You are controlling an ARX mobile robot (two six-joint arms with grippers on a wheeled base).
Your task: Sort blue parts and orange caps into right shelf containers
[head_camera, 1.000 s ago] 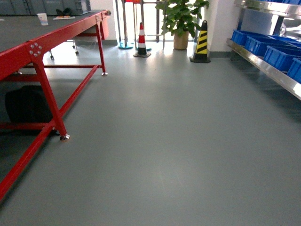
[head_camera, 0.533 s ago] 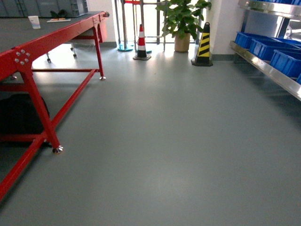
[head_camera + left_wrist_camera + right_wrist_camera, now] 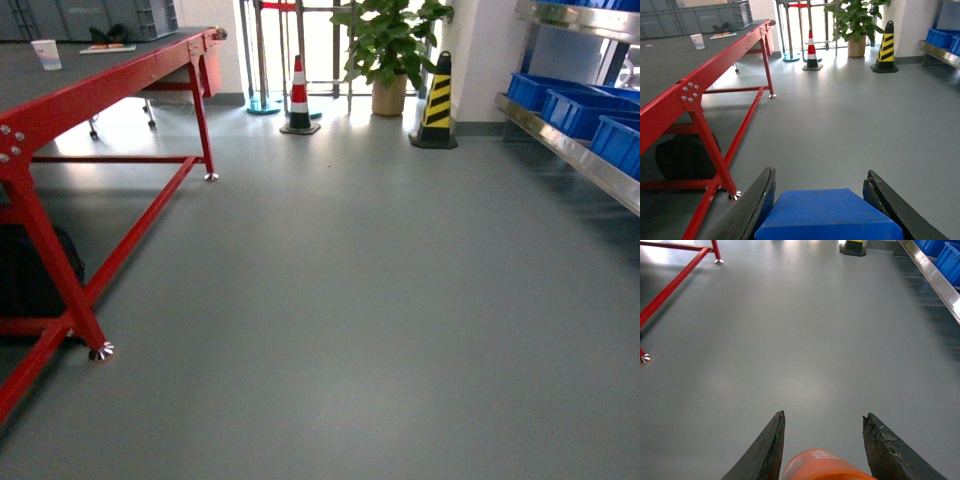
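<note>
Grey floor (image 3: 350, 300) ahead, shelf (image 3: 575, 150) with blue crates (image 3: 570, 105) far right. Left gripper (image 3: 822, 207) pinching blue part (image 3: 827, 215); right gripper (image 3: 822, 450) pinching orange cap (image 3: 822, 467). Risk: jolts shaking either loose.

Head and both low wrist views face forward, sharing the floor (image 3: 340, 300).

Bright backlight, glare on floor (image 3: 330, 130)
</note>
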